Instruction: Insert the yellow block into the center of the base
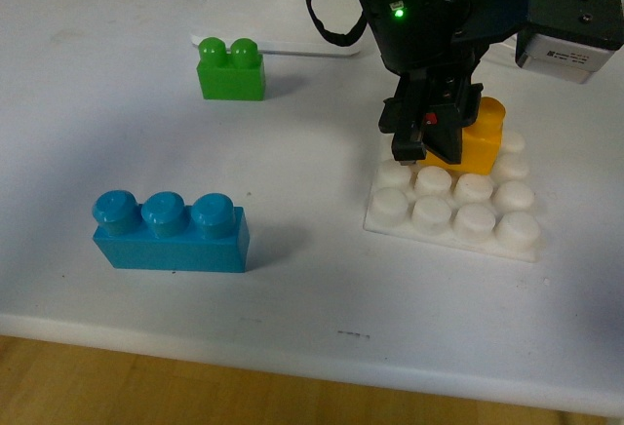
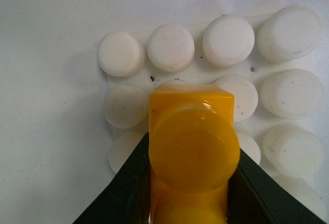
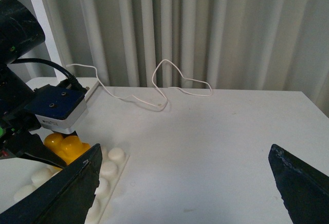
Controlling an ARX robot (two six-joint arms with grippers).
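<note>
One yellow block point(image 1: 480, 137), two studs up, sits over the middle studs of the base point(image 1: 444, 237), toward its far rows (whether it is pressed fully home cannot be told). Left gripper point(image 1: 425, 147) is clamped on the block, one black finger against each side. Its wrist view looks down on a stud of the block, with the base's white studs around it. Right gripper point(image 3: 182, 193) is released, fingers spread wide, holding nothing, well apart from the base. Green two-stud brick point(image 1: 231, 69) stands left of the base and farther back. Blue three-stud brick point(image 1: 171, 230) lies well left of the base, nearer the front edge of the white table point(image 1: 292, 152).
</note>
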